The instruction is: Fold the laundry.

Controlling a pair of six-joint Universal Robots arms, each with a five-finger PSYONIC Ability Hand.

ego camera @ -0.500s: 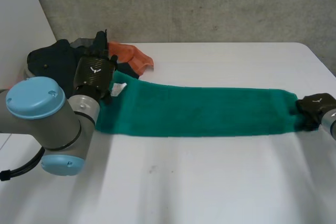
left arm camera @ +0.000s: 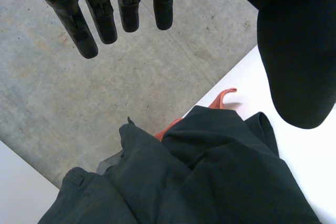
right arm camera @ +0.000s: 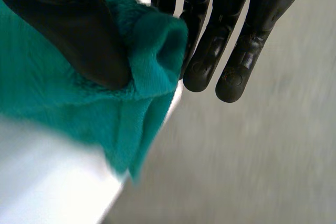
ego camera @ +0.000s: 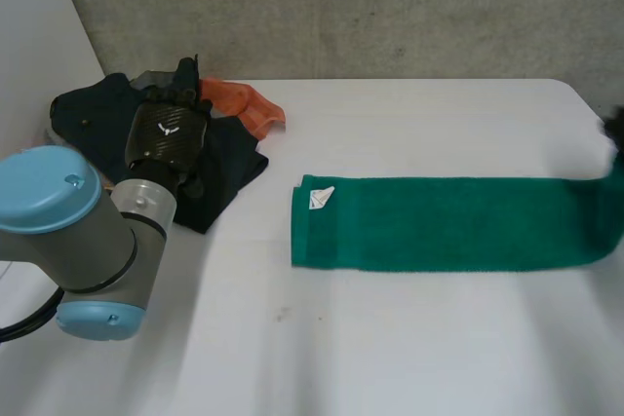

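A long green towel [ego camera: 448,223] lies flat across the right half of the white table [ego camera: 390,348], with a white tag [ego camera: 320,197] at its left end. My right hand [ego camera: 614,129] is at the table's right edge, holding the towel's right end lifted. In the right wrist view that hand [right arm camera: 220,35] pinches a bunch of the green towel [right arm camera: 47,103] between thumb and fingers. My left hand [ego camera: 168,135] hovers over the dark clothes, well left of the towel. Its fingers [left arm camera: 105,14] are straight and hold nothing.
A pile of dark clothes [ego camera: 97,109] with an orange cloth [ego camera: 244,104] sits at the table's back left. Under the left hand's palm lie the dark garment [left arm camera: 210,177] and a strip of the orange cloth [left arm camera: 223,98]. A grey wall stands behind the table.
The left hand has let go of the towel's left end. The right hand has moved right and up, dragging the towel rightward away from the clothes pile.
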